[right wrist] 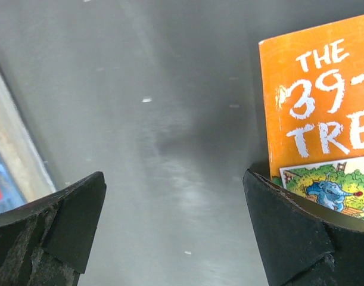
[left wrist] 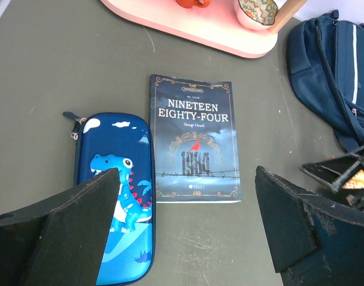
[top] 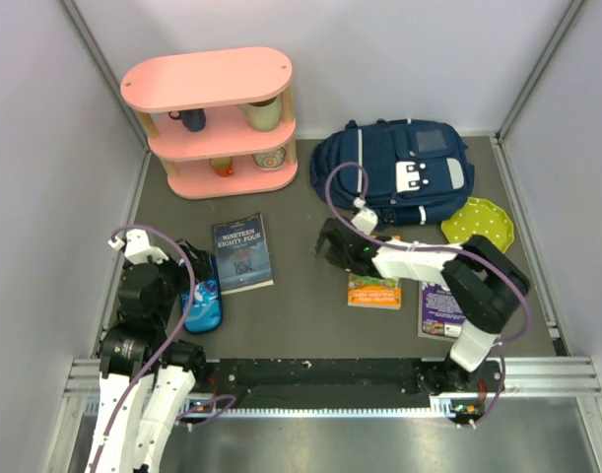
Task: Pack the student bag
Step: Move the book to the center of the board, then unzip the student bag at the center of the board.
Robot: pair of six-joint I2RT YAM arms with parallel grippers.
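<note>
Student bag (top: 399,172) to be packed; orange book (top: 373,290) judged the first item to be taken.
The navy bag, marked with white patches and thin stripes, is laid at the table's back, just right of centre, beside the pink shelf (top: 214,123). The book's left edge is still outside the fingers of the right gripper (top: 332,248), held spread at it; the left gripper (left wrist: 187,232) is spread above the pencil case (left wrist: 116,190).
</note>
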